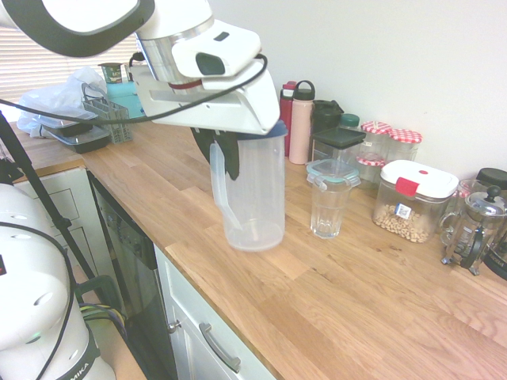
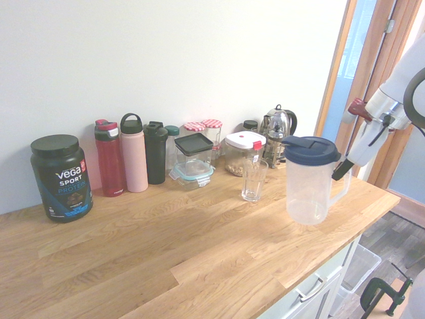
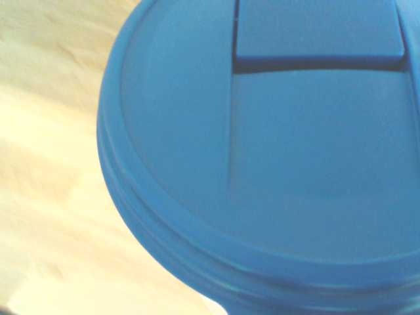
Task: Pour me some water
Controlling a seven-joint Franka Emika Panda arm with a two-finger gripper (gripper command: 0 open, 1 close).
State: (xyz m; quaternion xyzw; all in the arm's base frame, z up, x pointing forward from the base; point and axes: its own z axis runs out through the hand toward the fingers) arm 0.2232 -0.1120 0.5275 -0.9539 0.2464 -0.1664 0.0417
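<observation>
the clear plastic jug (image 2: pixel 309 188) with its dark blue lid (image 2: pixel 311 149) stands upright on the wooden bench (image 2: pixel 166 252), near the front edge. the handle (image 2: pixel 343 188) faces away from the drinking glass (image 2: pixel 253 180). the lid is on, and it fills most of the wrist view (image 3: pixel 275 164), blurred, with the flip tab (image 3: pixel 318 29) down. how much water, if any, is in the jug (image 1: pixel 255 194) cannot be told.

the tool (image 2: pixel 342 169) is at the top of the jug's handle, fingers drawn together. they clamp the handle.

the drinking glass (image 1: pixel 328 207) stands upright and empty just beside the jug, on the wall side, not touching it.

behind the glass, against the wall: a glass box with a teal lid (image 2: pixel 192 171), a black-lidded container (image 2: pixel 194 149), a white-lidded canister of dry food (image 2: pixel 243 151), two jars with red checked lids (image 2: pixel 206 129) and a coffee press (image 2: pixel 275 133). further along from the jug stand a black bottle (image 2: pixel 156 153), a pink bottle (image 2: pixel 133 156), a red bottle (image 2: pixel 109 159) and a dark protein tub (image 2: pixel 61 176).
</observation>
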